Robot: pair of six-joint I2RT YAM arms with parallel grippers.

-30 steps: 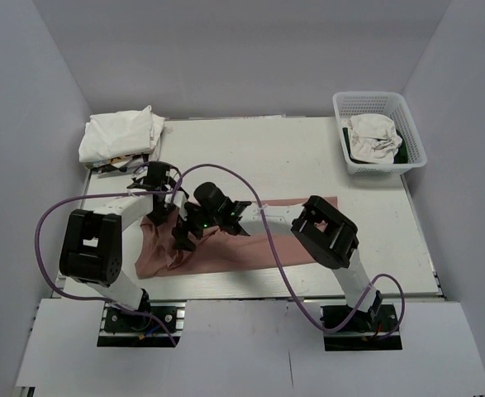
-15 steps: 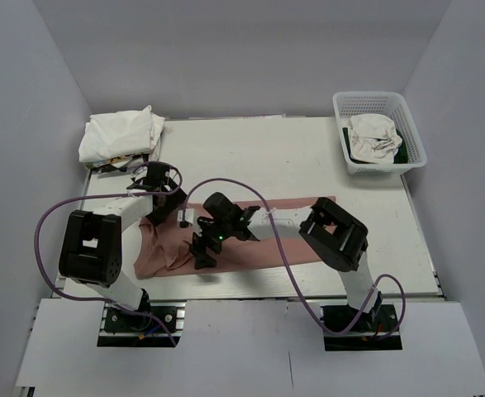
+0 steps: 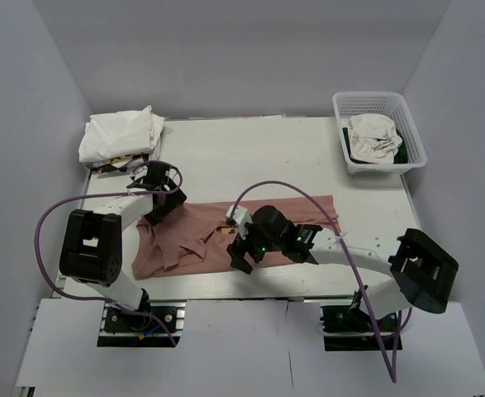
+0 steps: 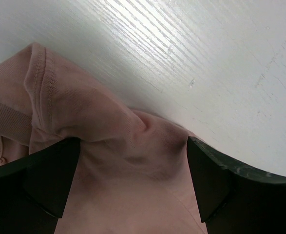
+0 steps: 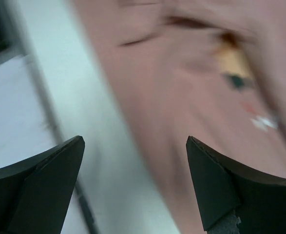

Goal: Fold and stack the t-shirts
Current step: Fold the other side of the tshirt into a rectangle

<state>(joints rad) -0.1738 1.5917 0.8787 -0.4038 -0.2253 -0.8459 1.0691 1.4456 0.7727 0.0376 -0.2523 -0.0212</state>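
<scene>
Top external: white mesh basket (image 3: 377, 101) with crumpled white t-shirt (image 3: 371, 136) inside

the spread t-shirt (image 3: 283, 227) lies across the near half of the bench (image 3: 267, 157), running left to right. behind it and to its left, at the bench's far left corner, sits a pile of folded t-shirts (image 3: 120, 136). behind it and to its right, at the bench's far right corner and well apart from it, stands the basket (image 3: 339, 116), with a bundled t-shirt (image 3: 373, 136) inside. the left claw (image 3: 158, 205) is at the spread t-shirt's far left corner, over its edge. the right claw (image 3: 244, 252) is above the spread t-shirt's middle, toward its near edge.
</scene>
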